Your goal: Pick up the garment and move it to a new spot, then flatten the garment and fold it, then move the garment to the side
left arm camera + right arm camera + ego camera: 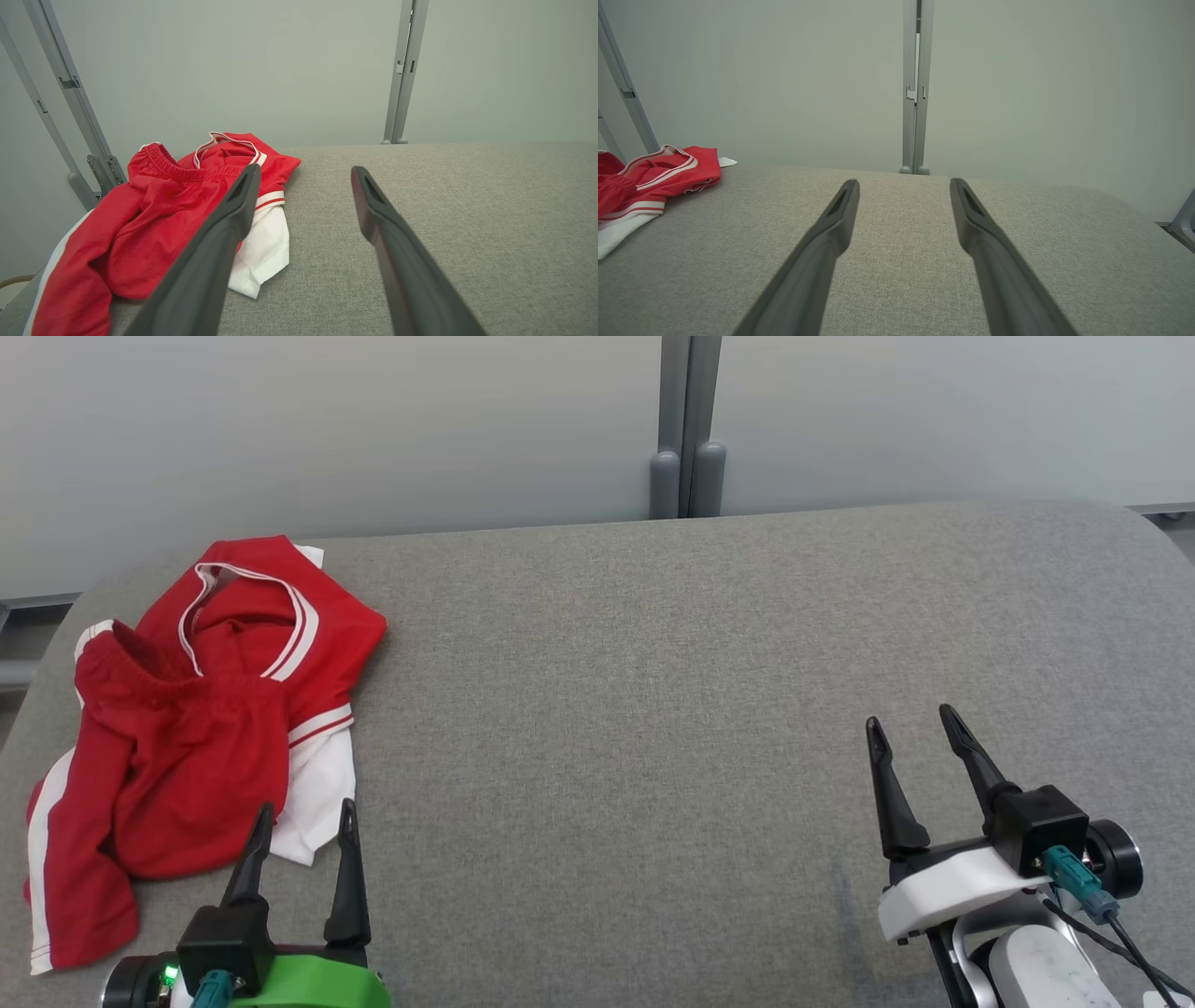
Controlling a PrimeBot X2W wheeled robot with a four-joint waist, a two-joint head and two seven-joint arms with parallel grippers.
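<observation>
Expect soft, light, limp garment (187,756) at nine o'clock; pinch elastic waistband (154,670); left tool (305,807), right tool (910,717) spread, empty

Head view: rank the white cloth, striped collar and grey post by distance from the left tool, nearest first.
1. White cloth, right at the tips of the left tool.
2. Striped collar, farther back, left side.
3. Grey post, at the back wall, centre.

Black-fingered left pincer (306,805) has a green mount (317,982), right pincer (910,714) a white one, both with teal plugs (1067,868).
</observation>
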